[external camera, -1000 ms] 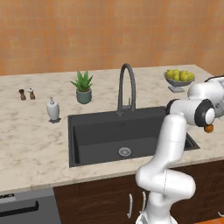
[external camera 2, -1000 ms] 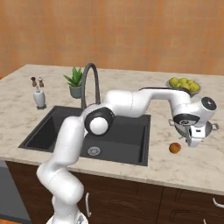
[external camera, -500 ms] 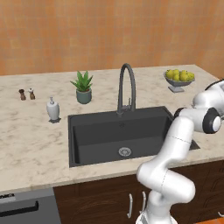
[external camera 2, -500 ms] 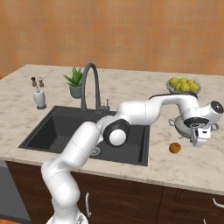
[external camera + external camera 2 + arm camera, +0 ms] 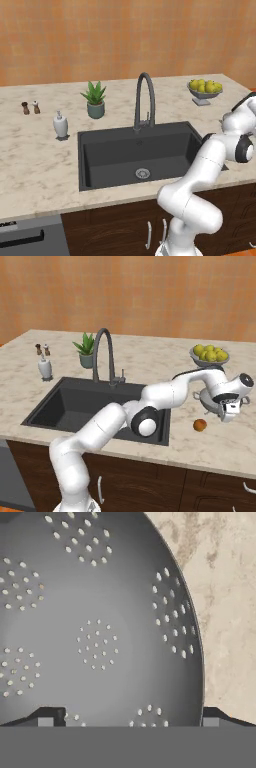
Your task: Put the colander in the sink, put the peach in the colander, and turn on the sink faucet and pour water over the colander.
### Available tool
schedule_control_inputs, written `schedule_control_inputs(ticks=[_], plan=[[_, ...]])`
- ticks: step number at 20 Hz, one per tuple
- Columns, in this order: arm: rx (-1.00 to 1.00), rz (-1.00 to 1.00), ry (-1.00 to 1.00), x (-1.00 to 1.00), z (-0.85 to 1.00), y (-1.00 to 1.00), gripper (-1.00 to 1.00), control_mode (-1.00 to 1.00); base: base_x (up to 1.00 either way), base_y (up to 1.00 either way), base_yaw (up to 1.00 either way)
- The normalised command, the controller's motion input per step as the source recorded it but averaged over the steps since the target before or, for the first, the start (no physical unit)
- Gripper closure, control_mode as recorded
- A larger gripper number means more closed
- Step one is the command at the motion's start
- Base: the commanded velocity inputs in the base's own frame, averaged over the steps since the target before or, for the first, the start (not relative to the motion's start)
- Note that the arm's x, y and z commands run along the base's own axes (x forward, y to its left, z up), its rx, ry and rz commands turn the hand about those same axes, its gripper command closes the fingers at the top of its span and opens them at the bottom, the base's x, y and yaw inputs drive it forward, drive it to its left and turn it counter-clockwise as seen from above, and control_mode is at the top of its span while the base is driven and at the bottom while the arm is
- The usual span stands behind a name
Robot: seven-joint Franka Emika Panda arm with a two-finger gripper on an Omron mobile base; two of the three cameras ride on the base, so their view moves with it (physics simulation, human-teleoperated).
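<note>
Hand view: colander [image 5: 95, 627] bare inside; right base view: peach [image 5: 200, 425] beside it.

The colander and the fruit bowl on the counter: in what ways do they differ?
The colander is grey metal dotted with clusters of small holes and holds nothing; the fruit bowl is piled with yellow-green fruits. The fruit bowl stands on a foot near the back of the counter; the colander sits nearer the front edge, under the open gripper. Both are round and right of the sink.
</note>
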Motion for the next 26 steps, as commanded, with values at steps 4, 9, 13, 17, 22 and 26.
schedule_control_inputs(ticks=[4, 9, 13, 17, 22, 26], plan=[[0.00, 0.00, 0.00, 0.32, -0.40, -0.06, -1.00, -1.00, 0.00, 0.00, 0.00], [0.00, -0.03, 0.00, 0.07, -0.44, 0.00, 1.00, -1.00, 0.00, 0.00, 0.00], [0.00, -0.03, 0.04, 0.02, -0.44, 0.00, 1.00, -1.00, 0.00, 0.00, 0.00], [0.00, -0.01, 0.07, 0.27, -0.27, 0.21, 1.00, -1.00, 0.00, 0.00, 0.00], [0.00, 0.00, 0.00, 0.14, 0.07, 0.34, 1.00, -1.00, 0.00, 0.00, 0.00], [0.00, 0.01, -0.30, -0.65, 0.46, 0.56, 1.00, -1.00, 0.00, 0.00, 0.00]])
